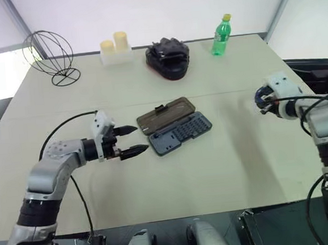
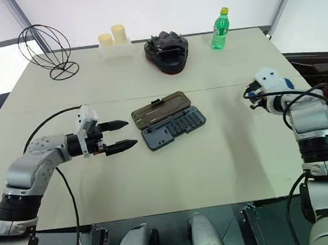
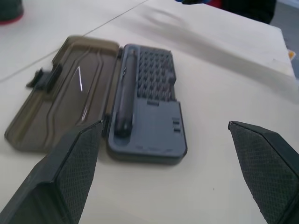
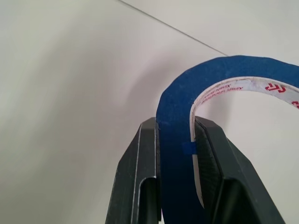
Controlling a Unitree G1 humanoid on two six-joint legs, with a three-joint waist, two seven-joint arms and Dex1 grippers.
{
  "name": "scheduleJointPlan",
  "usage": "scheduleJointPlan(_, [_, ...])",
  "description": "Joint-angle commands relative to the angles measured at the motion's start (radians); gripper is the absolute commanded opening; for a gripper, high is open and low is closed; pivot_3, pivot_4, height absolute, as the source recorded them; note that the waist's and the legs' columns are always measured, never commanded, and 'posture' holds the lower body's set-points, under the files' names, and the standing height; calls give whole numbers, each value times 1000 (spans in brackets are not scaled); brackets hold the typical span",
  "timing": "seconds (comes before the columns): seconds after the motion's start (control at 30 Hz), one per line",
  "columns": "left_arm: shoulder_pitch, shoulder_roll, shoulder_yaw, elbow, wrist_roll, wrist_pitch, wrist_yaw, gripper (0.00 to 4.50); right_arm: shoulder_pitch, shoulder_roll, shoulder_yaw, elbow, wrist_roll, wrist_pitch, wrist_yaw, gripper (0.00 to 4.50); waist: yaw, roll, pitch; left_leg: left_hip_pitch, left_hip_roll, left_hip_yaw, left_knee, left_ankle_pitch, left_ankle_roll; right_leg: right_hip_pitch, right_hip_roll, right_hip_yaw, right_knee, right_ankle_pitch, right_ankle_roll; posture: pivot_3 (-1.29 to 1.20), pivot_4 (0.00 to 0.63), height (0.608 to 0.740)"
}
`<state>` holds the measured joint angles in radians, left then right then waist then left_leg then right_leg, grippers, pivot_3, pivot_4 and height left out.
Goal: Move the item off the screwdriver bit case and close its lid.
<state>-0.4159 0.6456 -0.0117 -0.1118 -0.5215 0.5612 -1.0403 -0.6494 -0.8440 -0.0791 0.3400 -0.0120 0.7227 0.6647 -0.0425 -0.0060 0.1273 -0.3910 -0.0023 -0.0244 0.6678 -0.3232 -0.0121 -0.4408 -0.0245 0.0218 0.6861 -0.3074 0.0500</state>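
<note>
Tape roll (image 4: 219, 93) clamped in right gripper (image 4: 176, 135), carried well right of the case (image 1: 182, 134), seemingly above the desk (image 1: 224, 169); lid (image 1: 166, 115) lying flat open; left gripper (image 1: 130, 140) spread wide just beside it; next: set tape down, fold lid over.

The pale beige desk (image 1: 224, 163) carries an open grey-blue plastic bit case (image 1: 181, 132); beyond it, a bulky black object (image 1: 168, 57), green plastic bottle (image 1: 221, 35), black wire sphere (image 1: 49, 52).
</note>
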Motion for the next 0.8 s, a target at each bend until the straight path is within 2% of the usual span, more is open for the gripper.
scheduleJointPlan(0.03, [-19,10,0,2,4,-9,-17,4500,11,-17,-48,53,11,-64,-28,466,-1,0,0,0,0,0,0,0,0,0,0,0,0,0,0,0,150,740])
scheduleJointPlan(0.1, [-24,12,0,14,7,-12,-21,4500,13,-9,-57,70,19,-75,-35,1508,-3,0,0,0,0,1,0,0,0,0,0,0,0,0,0,0,150,740])
scheduleJointPlan(0.2, [-30,14,2,31,13,-14,-26,4500,18,5,-69,81,43,-87,-35,2719,-2,0,0,0,0,1,0,0,0,0,0,0,0,0,0,0,150,740])
scheduleJointPlan(0.3, [-34,13,4,43,18,-17,-29,4500,21,11,-66,86,47,-95,-44,4308,0,0,0,0,0,1,0,0,0,0,0,0,1,0,0,0,150,740])
scheduleJointPlan(0.33, [-35,13,4,48,20,-19,-29,4500,22,12,-63,88,45,-101,-47,4460,1,0,0,0,0,1,1,0,0,0,0,0,1,0,0,0,150,740])
scheduleJointPlan(0.5, [-56,-7,54,129,41,-41,43,4500,4,-57,-64,-7,16,-158,-46,4460,8,1,0,0,0,1,1,0,0,0,0,0,0,0,0,0,150,740])
scheduleJointPlan(0.67, [-142,2,85,299,82,-115,56,4500,-38,-41,-137,-289,218,88,63,4460,1,1,0,0,0,0,1,0,0,0,0,0,1,0,0,0,150,740])
scheduleJointPlan(0.8, [-242,13,35,456,153,-223,-14,4500,40,19,-110,-612,412,303,119,4460,3,0,0,0,0,-1,1,0,0,1,1,-1,2,0,0,0,150,740])
